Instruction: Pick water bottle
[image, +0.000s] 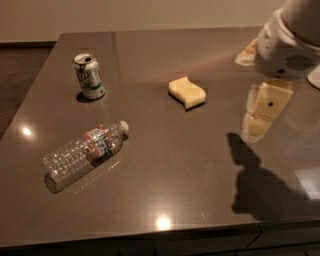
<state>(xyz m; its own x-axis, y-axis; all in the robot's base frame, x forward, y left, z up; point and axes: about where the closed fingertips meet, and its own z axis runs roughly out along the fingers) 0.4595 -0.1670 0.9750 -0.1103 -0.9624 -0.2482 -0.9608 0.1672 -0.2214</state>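
Observation:
The water bottle (85, 153) lies on its side at the front left of the dark table (165, 170). It is clear ribbed plastic with a red-and-blue label band, and its white cap points to the back right. My gripper (264, 112) hangs over the right side of the table, below the white arm housing (287, 47). It is far to the right of the bottle and holds nothing I can see. Its shadow falls on the table at the front right.
A green-and-white soda can (89, 76) stands upright at the back left. A yellow wavy sponge (186, 92) lies near the middle of the table. The table's front edge runs along the bottom and its left edge drops to a dark floor.

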